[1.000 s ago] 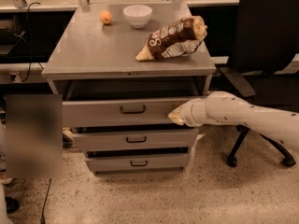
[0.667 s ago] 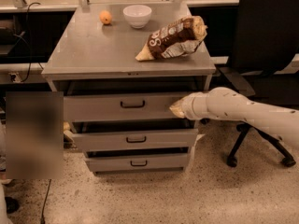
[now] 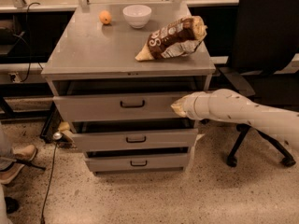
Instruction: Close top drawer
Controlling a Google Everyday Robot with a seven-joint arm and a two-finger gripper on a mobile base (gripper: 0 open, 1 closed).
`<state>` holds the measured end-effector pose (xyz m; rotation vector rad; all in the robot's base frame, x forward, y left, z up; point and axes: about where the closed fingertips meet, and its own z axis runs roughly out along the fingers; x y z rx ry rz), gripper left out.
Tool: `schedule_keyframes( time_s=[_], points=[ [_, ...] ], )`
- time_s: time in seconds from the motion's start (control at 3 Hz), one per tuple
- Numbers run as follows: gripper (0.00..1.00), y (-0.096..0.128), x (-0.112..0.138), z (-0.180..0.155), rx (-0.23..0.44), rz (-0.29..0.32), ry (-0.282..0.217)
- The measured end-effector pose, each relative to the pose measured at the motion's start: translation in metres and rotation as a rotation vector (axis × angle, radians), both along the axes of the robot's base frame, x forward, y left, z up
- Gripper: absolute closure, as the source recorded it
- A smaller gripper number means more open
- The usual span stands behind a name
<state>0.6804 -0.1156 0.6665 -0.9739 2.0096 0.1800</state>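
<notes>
The top drawer (image 3: pixel 100 107) is a wide grey panel with a small dark handle (image 3: pixel 132 104) at its centre. It stands only slightly out from the grey cabinet, with a dark gap above it. My white arm reaches in from the right. My gripper (image 3: pixel 178 108) presses against the right end of the top drawer's front. The two lower drawers (image 3: pixel 135 139) (image 3: pixel 138 162) also stand partly open.
On the cabinet top (image 3: pixel 93 45) lie a brown chip bag (image 3: pixel 174 37), a white bowl (image 3: pixel 137 15) and an orange (image 3: pixel 105 17). A black office chair (image 3: pixel 266 45) stands at the right. A cable and a person's shoe (image 3: pixel 18 155) are on the floor at the left.
The top drawer has slid back toward the cabinet, and my gripper has moved with it, staying against its right end.
</notes>
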Motion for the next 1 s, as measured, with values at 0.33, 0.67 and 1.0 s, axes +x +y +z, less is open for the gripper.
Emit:
schedule_keyframes(
  time_s=[0.33,0.67,1.0],
  points=[
    [1.00,-0.003,-0.035,0.010,0.041,-0.047,0.000],
    [1.00,-0.023,-0.101,-0.002,0.099,-0.125,0.057],
    [1.00,-0.047,-0.143,-0.014,0.204,-0.156,0.118]
  ],
)
